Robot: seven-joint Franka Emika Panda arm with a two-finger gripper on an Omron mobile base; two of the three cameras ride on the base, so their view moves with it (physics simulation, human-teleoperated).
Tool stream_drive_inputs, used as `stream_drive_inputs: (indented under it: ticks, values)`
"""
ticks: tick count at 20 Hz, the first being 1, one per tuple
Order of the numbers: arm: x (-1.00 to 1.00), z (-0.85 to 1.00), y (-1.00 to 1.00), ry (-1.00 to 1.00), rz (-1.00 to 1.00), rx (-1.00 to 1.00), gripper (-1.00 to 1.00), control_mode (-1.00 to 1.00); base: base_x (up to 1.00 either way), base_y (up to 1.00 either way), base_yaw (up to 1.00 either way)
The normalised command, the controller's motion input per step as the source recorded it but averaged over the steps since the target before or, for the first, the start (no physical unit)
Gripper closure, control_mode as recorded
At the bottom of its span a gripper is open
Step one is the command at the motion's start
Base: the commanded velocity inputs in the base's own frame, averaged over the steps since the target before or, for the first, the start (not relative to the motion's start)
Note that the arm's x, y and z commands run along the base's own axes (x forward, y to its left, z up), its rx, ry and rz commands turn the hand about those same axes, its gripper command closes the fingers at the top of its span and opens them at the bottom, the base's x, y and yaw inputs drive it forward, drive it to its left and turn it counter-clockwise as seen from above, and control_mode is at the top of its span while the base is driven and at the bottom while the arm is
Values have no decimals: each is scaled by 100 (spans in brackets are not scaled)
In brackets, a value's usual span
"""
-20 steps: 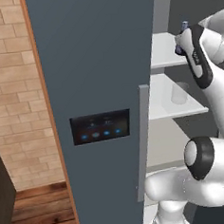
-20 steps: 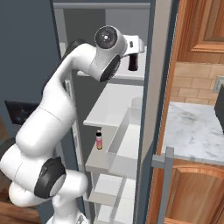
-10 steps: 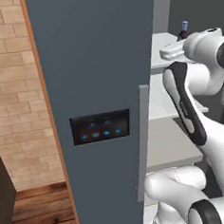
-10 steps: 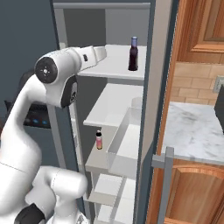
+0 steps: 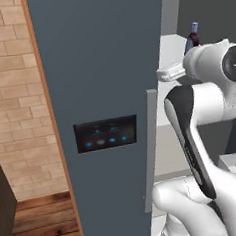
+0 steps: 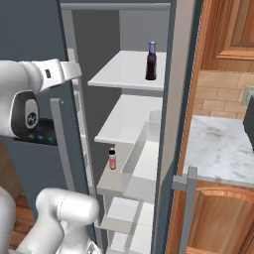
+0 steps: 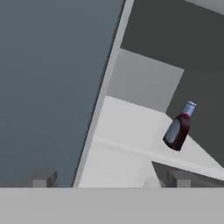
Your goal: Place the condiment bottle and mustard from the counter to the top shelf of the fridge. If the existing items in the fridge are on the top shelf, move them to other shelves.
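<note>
Gripper [image 7: 109, 179] wide open, empty; slim maroon condiment bottle [image 6: 151, 61], pale lilac cap, upright on top shelf [image 6: 121, 72].

Both base views look forward into the fridge [image 5: 103, 91] from either side; the tilted hand view faces its top shelf [image 7: 131, 127] closely.

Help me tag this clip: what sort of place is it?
A simulated home kitchen, most likely: an open fridge with white shelves, one holding a bottle, beside a marbled counter on wooden cabinets.
</note>
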Motion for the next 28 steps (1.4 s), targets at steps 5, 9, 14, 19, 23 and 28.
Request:
stream_drive_inputs:
  ticks: [5, 9, 14, 19, 23, 28]
  values:
    - [-100, -80, 57, 65, 1, 6, -100, -100, 0, 0, 0]
    - [-100, -100, 17, 33, 1, 30, -100, -100, 0, 0, 0]
    - [-57, -78, 0, -12, 0, 13, -100, -100, 0, 0, 0]
    - [-1, -2, 0, -1, 0, 0, -100, -100, 0, 0, 0]
    - [-16, 0, 0, 0, 0, 0, -100, 100, -74, 3, 1]
    - [0, 0, 0, 0, 0, 0, -100, 100, -100, 5, 2]
